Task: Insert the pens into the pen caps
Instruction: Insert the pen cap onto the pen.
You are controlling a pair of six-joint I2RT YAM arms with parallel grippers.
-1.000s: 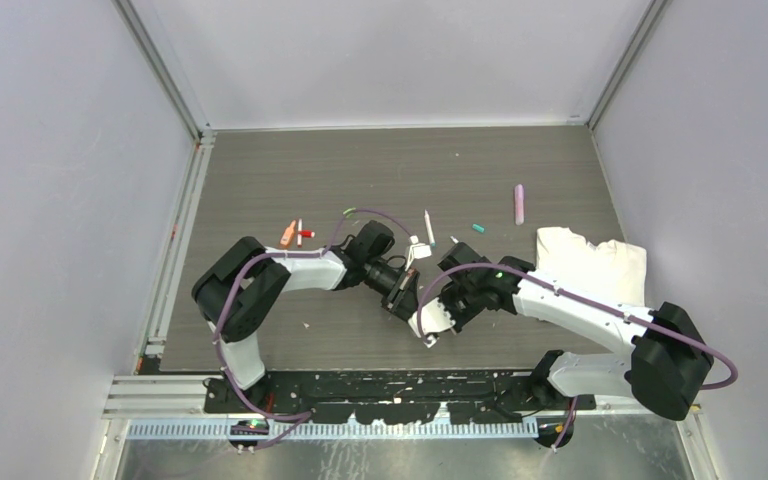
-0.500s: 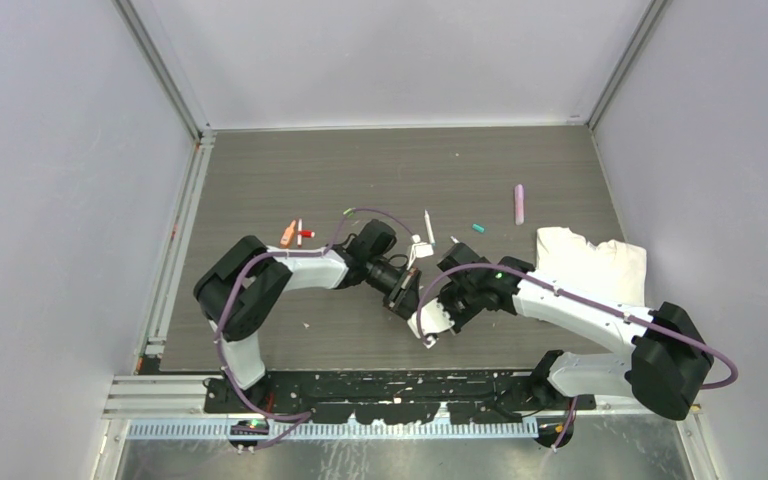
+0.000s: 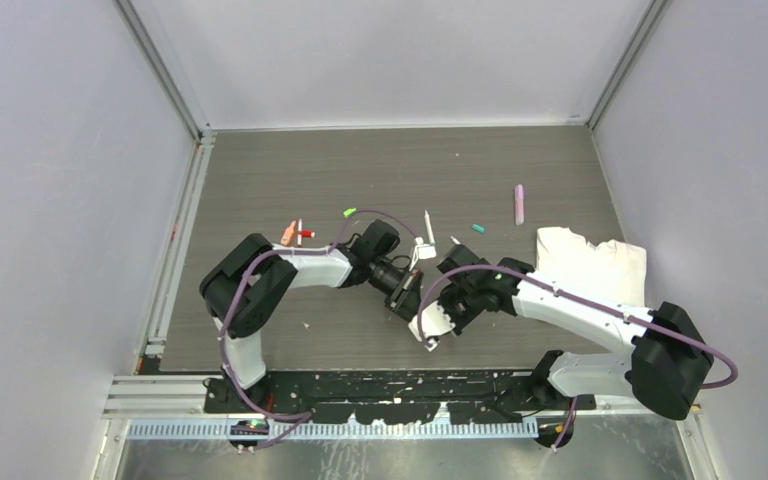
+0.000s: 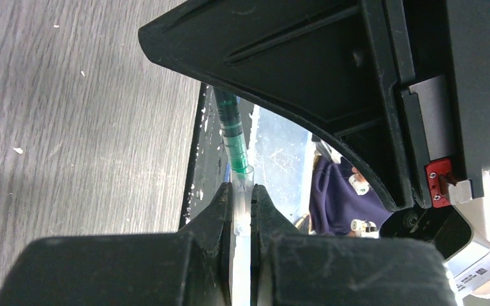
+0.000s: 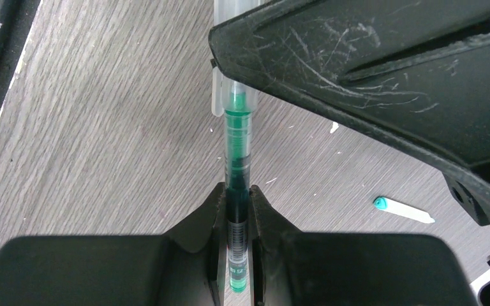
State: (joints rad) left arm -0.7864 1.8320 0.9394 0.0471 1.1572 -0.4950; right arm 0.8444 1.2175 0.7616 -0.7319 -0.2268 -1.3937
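Observation:
My left gripper (image 4: 242, 191) is shut on a clear pen cap (image 4: 243, 213) whose open mouth sticks out past the fingertips. My right gripper (image 5: 236, 191) is shut on a dark green pen (image 5: 237, 153). The pen's tip end sits just inside the mouth of that cap (image 5: 220, 95), and the two are roughly in line. In the left wrist view the green pen (image 4: 231, 131) comes down from above into the cap. Both grippers meet above the table's middle, near its front.
On the table lie a red-ended pen (image 3: 301, 233) beside an orange cap (image 3: 288, 233), a green cap (image 3: 349, 212), a white pen (image 3: 428, 224), a teal-ended piece (image 3: 478, 228) and a pink one (image 3: 520, 203). A white cloth (image 3: 590, 262) lies at the right.
The left arm's elbow has shifted slightly to the right. Both grippers stay shut and close together, the pen and cap still meeting.

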